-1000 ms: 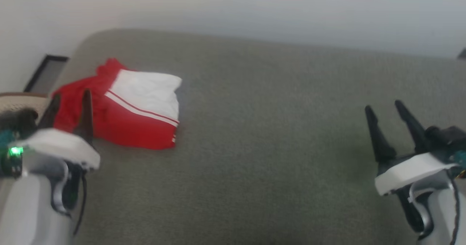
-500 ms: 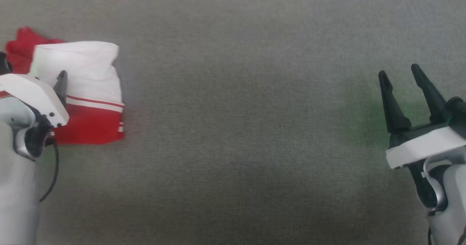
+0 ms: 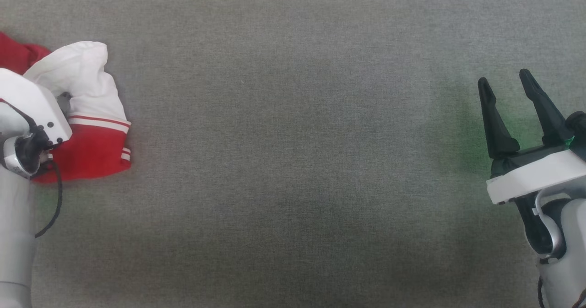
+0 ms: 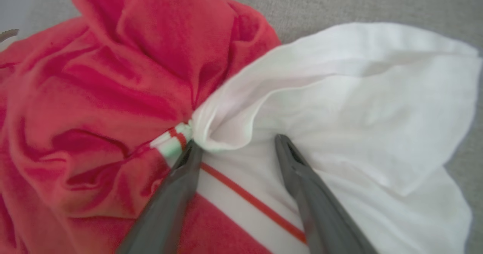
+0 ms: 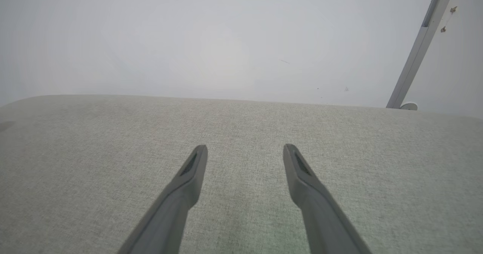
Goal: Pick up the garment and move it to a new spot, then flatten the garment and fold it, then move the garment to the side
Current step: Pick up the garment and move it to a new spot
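The garment (image 3: 98,150), red with a white sleeve and red-and-white stripe trim, lies bunched at the far left of the grey cushion (image 3: 293,161). My left arm's white wrist housing (image 3: 32,106) sits over it. In the left wrist view my left gripper (image 4: 237,142) is open, its tips pressed into the garment (image 4: 113,95), with a puckered white fold between the fingers (image 4: 181,186). My right gripper (image 3: 508,86) stands open at the far right, well away from the garment. It has nothing between its fingers (image 5: 188,186) in the right wrist view, only grey cushion (image 5: 75,171) below.
A pale wall (image 5: 188,39) rises behind the cushion's far edge. A slanted grey metal pole (image 5: 419,50) stands against it at the upper right of the right wrist view. The wide grey cushion stretches between the two grippers.
The head camera has tilted down, so the wall has left the picture. My left gripper has pushed down into the garment, and the white sleeve has bunched up. The right gripper has moved lower and sideways.
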Tool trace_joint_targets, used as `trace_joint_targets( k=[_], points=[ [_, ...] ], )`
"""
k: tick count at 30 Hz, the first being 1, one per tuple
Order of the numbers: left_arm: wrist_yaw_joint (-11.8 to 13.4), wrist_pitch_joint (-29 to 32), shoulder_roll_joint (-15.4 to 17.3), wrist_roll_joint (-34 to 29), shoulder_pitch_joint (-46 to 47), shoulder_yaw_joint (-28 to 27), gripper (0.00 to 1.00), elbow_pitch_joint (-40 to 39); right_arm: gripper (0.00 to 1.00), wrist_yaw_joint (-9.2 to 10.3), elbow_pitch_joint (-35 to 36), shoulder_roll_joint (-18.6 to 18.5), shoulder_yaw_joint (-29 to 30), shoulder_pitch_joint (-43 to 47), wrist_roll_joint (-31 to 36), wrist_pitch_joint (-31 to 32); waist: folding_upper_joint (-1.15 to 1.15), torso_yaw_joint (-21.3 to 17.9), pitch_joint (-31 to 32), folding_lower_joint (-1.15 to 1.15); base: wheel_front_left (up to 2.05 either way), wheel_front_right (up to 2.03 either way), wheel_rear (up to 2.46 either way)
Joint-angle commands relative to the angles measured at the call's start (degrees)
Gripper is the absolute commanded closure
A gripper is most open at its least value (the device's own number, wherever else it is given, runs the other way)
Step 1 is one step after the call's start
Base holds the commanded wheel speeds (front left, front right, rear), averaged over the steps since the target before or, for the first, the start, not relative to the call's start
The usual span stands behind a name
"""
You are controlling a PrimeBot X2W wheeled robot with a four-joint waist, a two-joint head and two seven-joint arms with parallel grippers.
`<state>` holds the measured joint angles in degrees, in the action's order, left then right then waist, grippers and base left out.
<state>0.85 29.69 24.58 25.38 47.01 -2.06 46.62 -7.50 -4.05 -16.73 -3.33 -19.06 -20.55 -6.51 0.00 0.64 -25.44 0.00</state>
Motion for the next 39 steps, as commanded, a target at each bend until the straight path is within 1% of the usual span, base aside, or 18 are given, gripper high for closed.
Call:
trace_joint_targets(
  k=[1,4,5,6,11,14,21,27,31,39],
  points=[
    [0.5,2.4,-2.1,-0.2,-3.1,1.3,0.00,3.0,0.00,0.02,0.2,0.1,0.1,-0.6,-0.3,0.3,0.00,0.2,0.2,0.00,0.00,0.00,0.00],
    [0.9,3.6,-2.2,0.2,-2.5,1.5,0.00,3.1,0.00,0.02,-0.1,0.3,0.3,-0.6,-0.6,0.4,0.00,0.4,0.7,0.00,0.00,0.00,0.00],
    [1.0,3.4,-2.1,0.2,-2.2,1.4,0.18,2.9,0.00,0.02,-0.2,0.3,0.3,-0.7,-0.7,0.5,0.00,0.5,0.9,0.00,0.00,0.00,0.00],
    [1.1,3.5,-2.0,0.5,-1.9,1.3,1.00,2.7,0.00,0.02,-0.3,0.4,0.3,-0.7,-0.7,0.6,0.00,0.6,1.1,0.00,0.00,0.00,0.00],
    [1.6,2.7,-0.6,0.2,-0.3,1.3,1.00,1.1,0.00,0.02,-1.0,1.0,0.3,-0.5,-0.7,0.2,0.00,1.1,2.6,0.00,0.00,0.00,0.00],
    [1.0,1.2,0.6,-0.5,0.4,1.6,1.00,-0.1,0.00,0.02,-1.3,1.5,0.2,-0.1,-0.7,-0.1,0.00,1.3,3.9,0.00,0.00,0.00,0.00],
    [-0.1,-2.1,2.1,-1.2,1.6,2.2,1.00,-3.2,0.00,0.02,-2.8,2.7,0.5,1.2,-0.5,-0.7,0.00,2.2,7.7,0.00,0.00,0.00,0.00],
    [-1.8,-5.3,3.7,-2.6,1.8,3.5,1.00,-8.5,0.00,0.02,-3.6,3.9,1.4,2.7,-0.1,-1.3,0.00,3.3,12.1,0.00,0.00,0.00,0.00],
    [-3.1,-4.9,5.0,-3.3,2.3,4.8,1.00,-14.2,0.00,0.02,-4.0,5.0,2.6,3.9,0.6,-1.5,0.00,3.9,15.6,0.00,0.00,0.00,0.00],
    [-4.0,-0.9,6.4,-3.2,0.8,6.6,1.00,-24.1,0.00,0.02,-4.1,7.0,3.6,5.5,1.5,-1.6,0.00,4.1,20.1,0.00,0.00,0.00,0.00]
  ],
)
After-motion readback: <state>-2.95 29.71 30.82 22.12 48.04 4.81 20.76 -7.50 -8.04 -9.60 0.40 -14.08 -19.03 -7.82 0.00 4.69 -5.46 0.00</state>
